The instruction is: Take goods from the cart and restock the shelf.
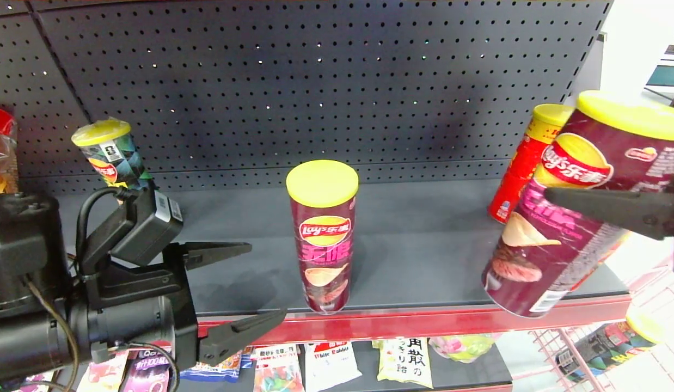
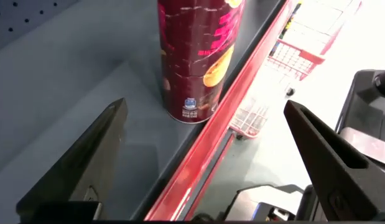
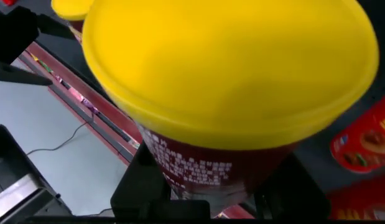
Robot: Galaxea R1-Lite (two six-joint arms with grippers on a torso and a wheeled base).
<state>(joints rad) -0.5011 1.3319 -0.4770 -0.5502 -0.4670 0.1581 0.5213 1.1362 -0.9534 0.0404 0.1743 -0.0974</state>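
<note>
Shelf (image 1: 424,234): dark grey deck with a red front lip, backed by a perforated panel (image 1: 315,81).

Left gripper (image 1: 266,280): positioned at the front edge of the shelf, left of centre. Jaws are spread wide and hold nothing. In the left wrist view the two fingers (image 2: 92,162) frame the shelf lip, one over the deck and one beyond it.

Standing can (image 1: 323,245): maroon chip tube with a yellow lid, upright on the deck near the front lip, just beside the left gripper but not touching it.

Right gripper (image 1: 598,207): at the right end of the shelf, jaws clamped on a second maroon can (image 1: 538,261). This held can is tilted, lid toward the upper right, with its base hanging over the front lip (contact with the deck cannot be determined). Its yellow lid (image 3: 229,68) faces the right wrist camera.

Other stock:
- Red can (image 1: 519,163), leaning, behind the held can.
- Dark patterned can (image 1: 111,152), tilted, at the left rear of the deck.
- Snack packets (image 1: 331,365) on the shelf below.

Cart (image 1: 565,348): pink wire basket at lower right, containing one dark can (image 1: 614,340) on its side.
</note>
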